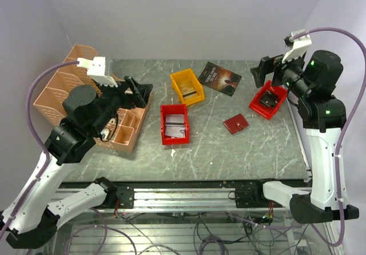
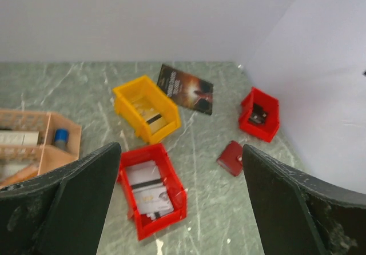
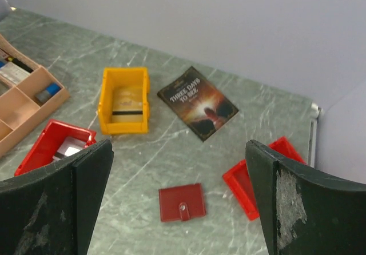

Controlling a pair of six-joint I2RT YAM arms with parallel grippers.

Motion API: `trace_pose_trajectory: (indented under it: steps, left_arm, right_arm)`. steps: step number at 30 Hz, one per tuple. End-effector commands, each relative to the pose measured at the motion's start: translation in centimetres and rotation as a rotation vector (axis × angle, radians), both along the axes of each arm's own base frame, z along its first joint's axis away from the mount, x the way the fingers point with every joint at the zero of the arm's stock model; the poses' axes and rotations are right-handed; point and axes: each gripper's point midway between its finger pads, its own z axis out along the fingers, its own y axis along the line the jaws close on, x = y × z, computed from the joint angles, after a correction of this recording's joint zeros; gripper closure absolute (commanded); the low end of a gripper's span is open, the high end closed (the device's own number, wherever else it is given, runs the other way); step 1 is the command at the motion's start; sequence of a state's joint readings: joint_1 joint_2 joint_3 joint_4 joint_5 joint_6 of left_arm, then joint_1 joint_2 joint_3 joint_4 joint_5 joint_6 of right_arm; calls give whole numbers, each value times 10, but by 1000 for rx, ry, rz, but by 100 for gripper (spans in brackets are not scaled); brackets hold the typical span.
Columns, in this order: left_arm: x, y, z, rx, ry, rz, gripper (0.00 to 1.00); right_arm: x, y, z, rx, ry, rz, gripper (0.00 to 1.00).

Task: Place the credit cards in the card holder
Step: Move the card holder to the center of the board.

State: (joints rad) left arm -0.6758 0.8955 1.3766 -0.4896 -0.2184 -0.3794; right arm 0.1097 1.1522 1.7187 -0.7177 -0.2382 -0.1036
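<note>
The left gripper is held with its jaws spread wide apart, and nothing is gripped or touched by them; in the left wrist view only the table and its contents are seen between the two dark fingers. It is raised above the right end of the tan organizer. The right gripper is likewise held fully open and empty, its fingers well clear of everything, and it is poised in the air over the far right of the table, near the second red bin, in which a dark item is seen. The card holder is found closed and flat on the table, snap tab up, between the two red bins and apart from both. Pale credit cards are stacked inside the red bin near the table's middle, and one more card with a dark stripe is seen in the yellow bin. A dark booklet is laid beside the yellow bin.
</note>
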Motion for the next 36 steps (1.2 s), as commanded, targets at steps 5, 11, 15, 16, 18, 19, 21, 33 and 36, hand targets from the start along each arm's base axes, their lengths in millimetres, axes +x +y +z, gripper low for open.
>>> trace_pose_trajectory:
  steps: [5,11,15,16,18,19,21,33,36]
  left_arm:
    - [8,12,-57,-75,89,-14,1]
    - [11,-11,-107,-140,178,-140,4]
    - [-1,-41,-140,-145,237,-237,5]
    - [-6,-50,-147,-146,246,-263,6]
    - [-18,-69,-157,-156,255,-318,7]
    - [-25,-79,-160,-169,255,-353,8]
    - [-37,-98,-166,-199,257,-412,8]
    - [-54,-138,-213,-308,343,-484,11]
    - [-51,-137,-217,-298,353,-459,10]
  right_arm:
    - [-8,-20,-43,69,76,-81,0]
    - [-21,2,-87,9,132,126,0]
    - [-31,18,-125,-40,172,281,0]
    - [-31,19,-134,-35,187,291,0]
    - [-32,22,-155,-51,226,333,0]
    - [-33,23,-166,-60,249,359,0]
    - [-35,24,-189,-89,305,403,0]
    - [-21,-8,-322,-322,578,404,10]
    - [-11,-11,-348,-356,689,322,23]
